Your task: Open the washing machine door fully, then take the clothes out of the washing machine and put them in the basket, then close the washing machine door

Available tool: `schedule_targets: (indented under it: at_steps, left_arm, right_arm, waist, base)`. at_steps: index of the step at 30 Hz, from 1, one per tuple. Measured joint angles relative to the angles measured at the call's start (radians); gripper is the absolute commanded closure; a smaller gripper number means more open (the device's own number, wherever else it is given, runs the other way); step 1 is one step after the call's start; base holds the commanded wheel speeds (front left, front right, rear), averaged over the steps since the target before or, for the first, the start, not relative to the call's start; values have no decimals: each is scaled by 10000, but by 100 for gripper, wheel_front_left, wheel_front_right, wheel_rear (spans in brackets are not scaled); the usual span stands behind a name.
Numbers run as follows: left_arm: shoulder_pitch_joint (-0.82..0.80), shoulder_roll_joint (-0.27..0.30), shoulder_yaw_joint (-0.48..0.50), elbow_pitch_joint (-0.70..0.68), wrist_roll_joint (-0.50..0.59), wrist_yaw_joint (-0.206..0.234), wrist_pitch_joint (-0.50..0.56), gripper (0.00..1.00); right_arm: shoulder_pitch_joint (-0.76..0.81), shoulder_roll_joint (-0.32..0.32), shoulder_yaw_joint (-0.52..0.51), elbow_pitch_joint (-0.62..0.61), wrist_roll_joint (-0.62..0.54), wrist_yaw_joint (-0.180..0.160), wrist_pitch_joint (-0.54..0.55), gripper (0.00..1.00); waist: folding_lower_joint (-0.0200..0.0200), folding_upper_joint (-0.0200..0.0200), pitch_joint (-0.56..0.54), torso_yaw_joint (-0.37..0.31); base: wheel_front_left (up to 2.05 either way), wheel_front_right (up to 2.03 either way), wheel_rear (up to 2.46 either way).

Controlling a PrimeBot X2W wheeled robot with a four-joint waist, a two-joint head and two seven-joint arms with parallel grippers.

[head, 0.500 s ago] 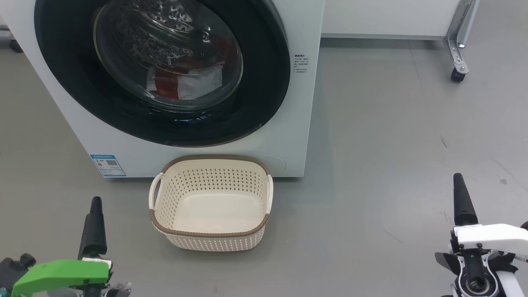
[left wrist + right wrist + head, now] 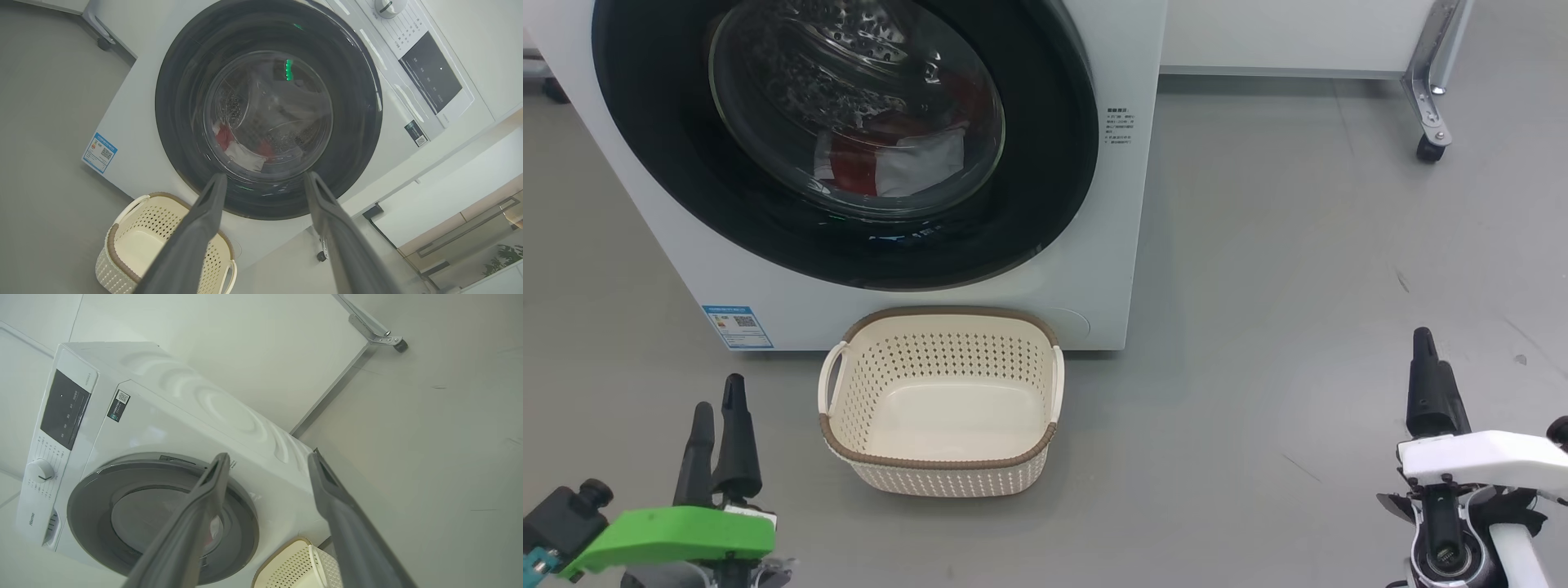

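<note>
Clothes lie behind the shut washing machine door; the basket waits empty below. My left end effector has turned and crept forward, my right end effector slightly, both released: the reach for the door begins.

Clothes red and white; basket cream, perforated, brown-rimmed.
</note>
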Motion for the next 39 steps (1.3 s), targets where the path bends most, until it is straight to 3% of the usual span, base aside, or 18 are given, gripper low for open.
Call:
schedule_targets:
  at_steps: [17, 39]
  left_arm:
    - [164, 2, -523, -389, 3331, 165, -493, 0]
    - [272, 155, -1509, -608, 8090, 497, -1114, 0]
  right_arm:
    - [14, 35, 307, -244, -3039, -602, -441, 0]
    - [36, -221, 1070, 405, -6809, -1266, -1103, 0]
  waist:
    - [0, 0, 50, 3]
    - [0, 0, 131, -21]
  base:
    - [0, 0, 0]
    - [0, 0, 0]
